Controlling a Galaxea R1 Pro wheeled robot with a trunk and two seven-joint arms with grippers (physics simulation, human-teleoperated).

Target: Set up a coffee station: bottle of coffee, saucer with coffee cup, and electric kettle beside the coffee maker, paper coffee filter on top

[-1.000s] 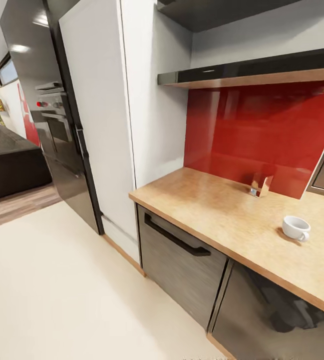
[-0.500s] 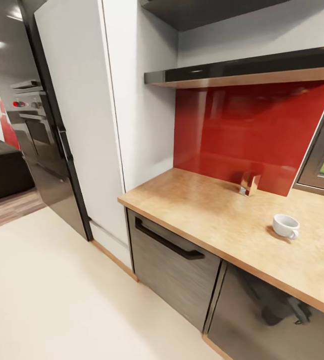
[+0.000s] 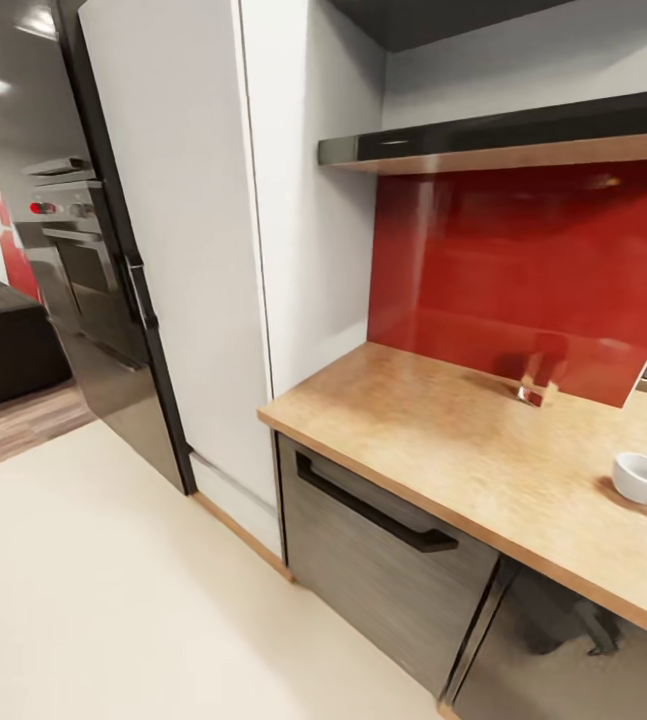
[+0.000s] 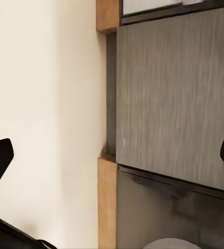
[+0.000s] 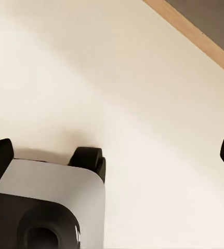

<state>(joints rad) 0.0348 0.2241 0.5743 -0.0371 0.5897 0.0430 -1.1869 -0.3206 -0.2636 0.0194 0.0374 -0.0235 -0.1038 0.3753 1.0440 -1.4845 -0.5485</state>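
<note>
Wood-grain bench (image 3: pixel 443 440), tan, running along a red backsplash (image 3: pixel 533 270) under a dark shelf (image 3: pixel 503 140).

Item: coffee cup (image 3: pixel 645 479), white, upright, handle toward the bench's front edge; stands near the front edge at the far right of the head view. No saucer beneath it.

Item: small reflective object (image 3: pixel 535 385), identity unclear, at the bench's back edge against the backsplash, well apart from the cup.

Item: drawer front (image 3: pixel 383 540), grey, with a black handle (image 3: pixel 375 505), below the bench's left corner. Tall white cabinet (image 3: pixel 223 250) and dark oven column (image 3: pixel 83 260) beyond the bench's left end; cream floor (image 3: pixel 93 600) in front.

Left gripper (image 4: pixel 112 155): jaws wide apart, nothing between them; aimed at the cabinet fronts and floor edge.

Right gripper (image 5: pixel 112 153): jaws wide apart, nothing between them; aimed at the floor, with part of the robot's base (image 5: pixel 49 207) below.

Key relation, judged: the cup lies ahead and to the robot's right, so the right arm is likely the nearer one. Both arms hang low, below bench height, so either would have to rise first. Coffee maker, kettle, bottle and filter unaccounted for.
</note>
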